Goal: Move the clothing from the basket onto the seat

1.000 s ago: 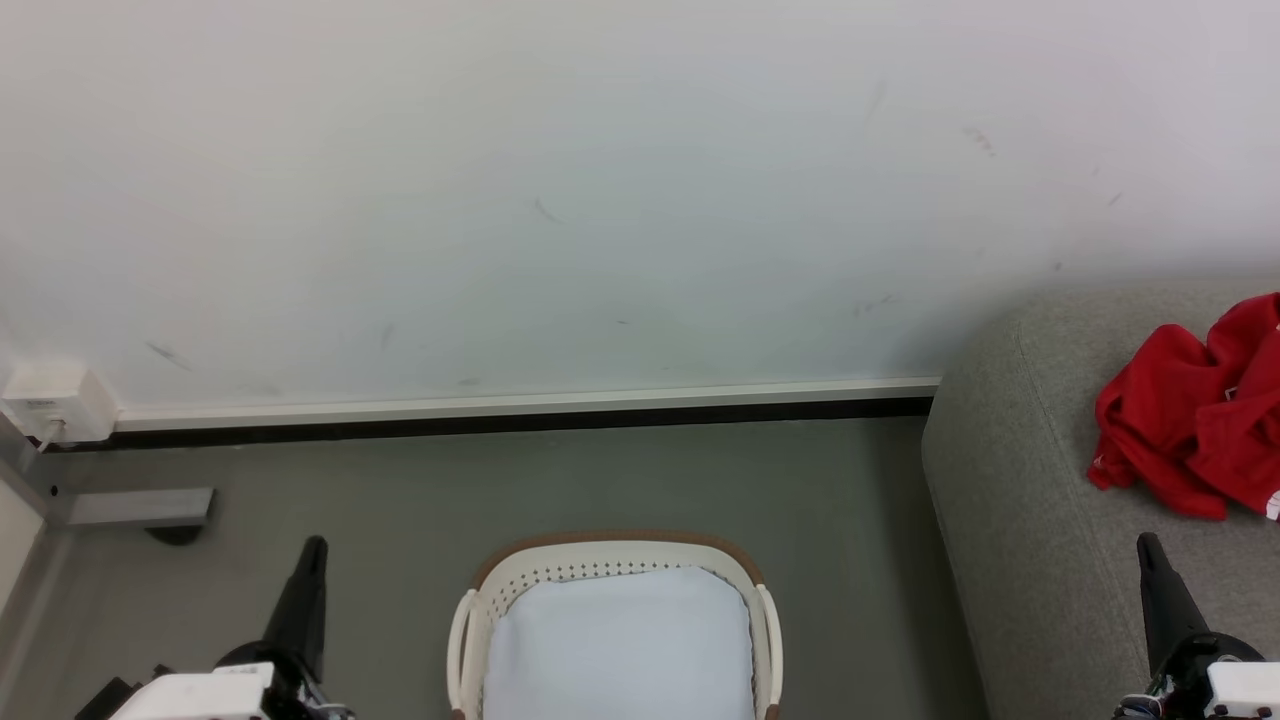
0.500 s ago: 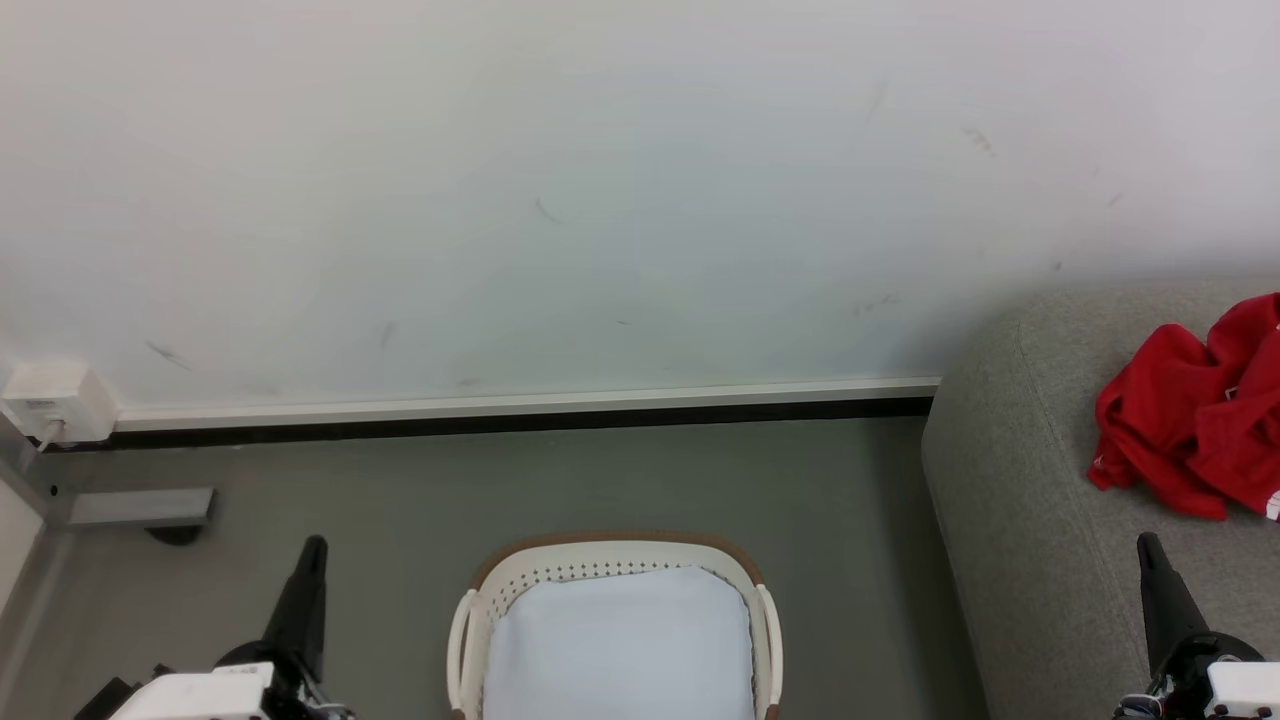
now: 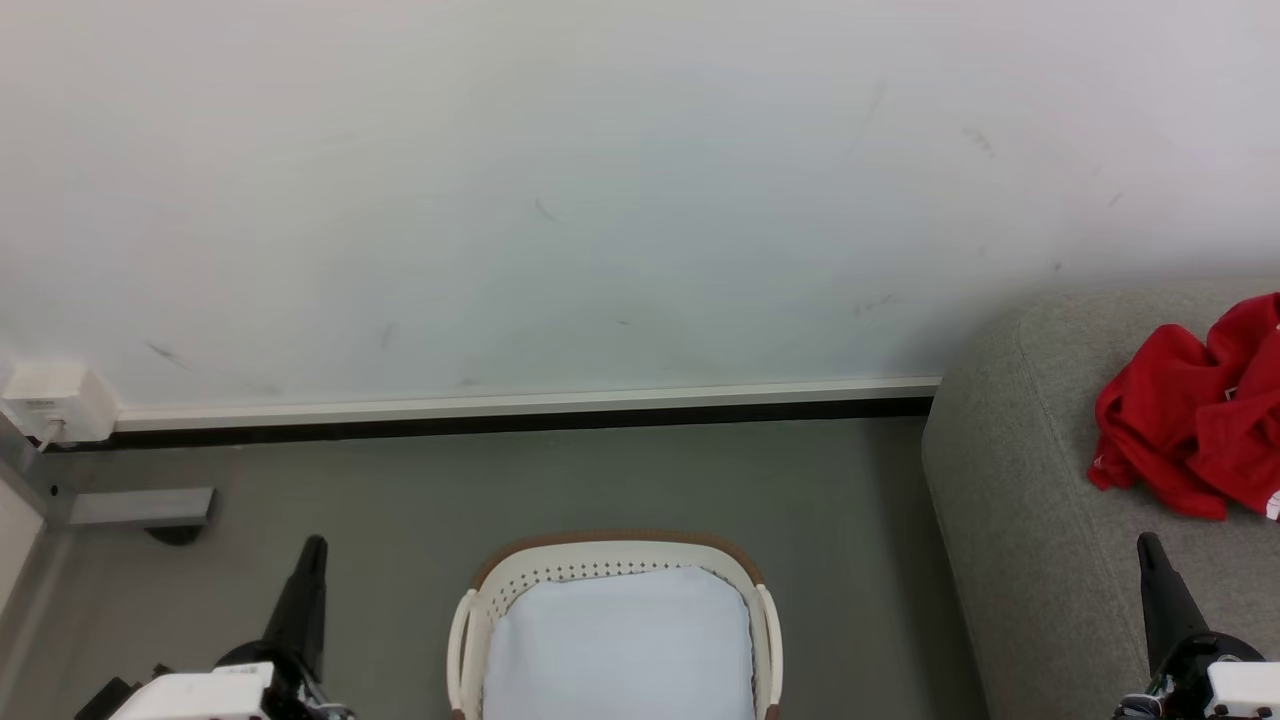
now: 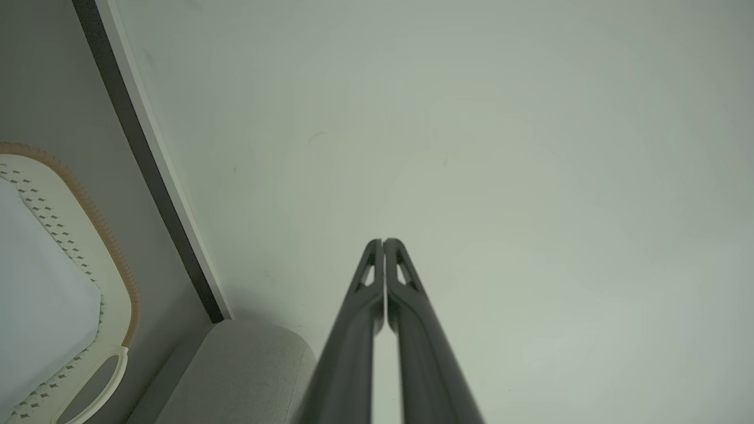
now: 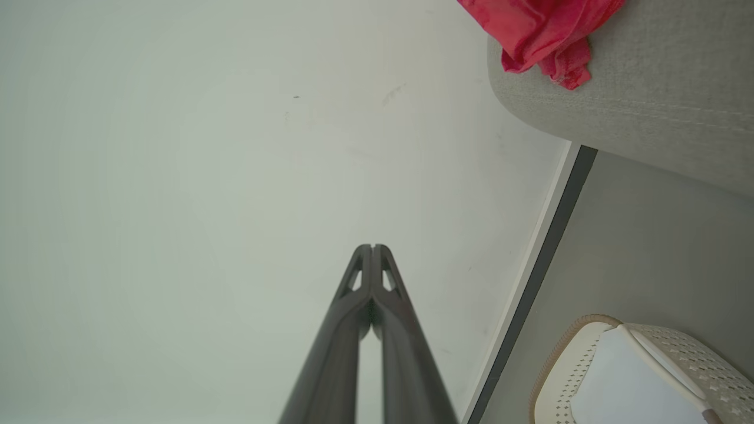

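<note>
Red clothing [image 3: 1200,415] lies crumpled on the grey seat [image 3: 1030,520] at the right edge of the head view; it also shows as clothing [image 5: 539,29] on the seat [image 5: 648,94] in the right wrist view. The cream basket [image 3: 480,600] stands on the floor at bottom centre, holding just its white lining [image 3: 620,640]. My left gripper [image 3: 314,545] is shut and empty at lower left, left of the basket. Over the seat's front, my right gripper [image 3: 1147,542] is shut and empty. Each wrist view shows its gripper [image 4: 383,241] [image 5: 372,247] with tips together against the wall.
A white wall with a skirting board [image 3: 520,405] runs behind the basket. A white socket box [image 3: 55,400] and a grey bracket [image 3: 140,507] sit at the far left. Grey floor [image 3: 850,520] lies between basket and seat.
</note>
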